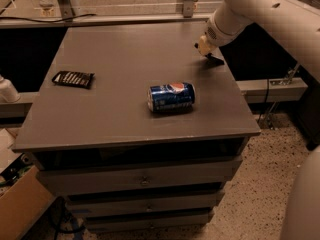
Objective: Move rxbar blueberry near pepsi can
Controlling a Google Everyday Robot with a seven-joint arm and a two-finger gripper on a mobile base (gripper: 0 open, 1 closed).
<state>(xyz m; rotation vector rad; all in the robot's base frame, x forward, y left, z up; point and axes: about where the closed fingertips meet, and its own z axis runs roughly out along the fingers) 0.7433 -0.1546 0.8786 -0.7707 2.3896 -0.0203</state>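
The rxbar blueberry (216, 61) shows only as a small dark sliver held just above the worktop (120, 49), close to the right edge and toward the back right corner. I take it for the bar mainly because the gripper (206, 50) is directly over it, and very little of its wrapper shows. The gripper hangs from the arm (260, 9), which reaches in across the right edge and points down, a posture suited to taking a thin flat thing from above. The gripper is closed and already has hold of the bar. The pepsi can (171, 96) lies on its side, logo up, well apart from the bar, nearer the front edge and a little right of the middle. Lying this way it could roll if nudged, so the bar is probably best set down beside it without touching. A dark striped wrapper (73, 78) lies flat by the left edge, well away from both and no part of this job.
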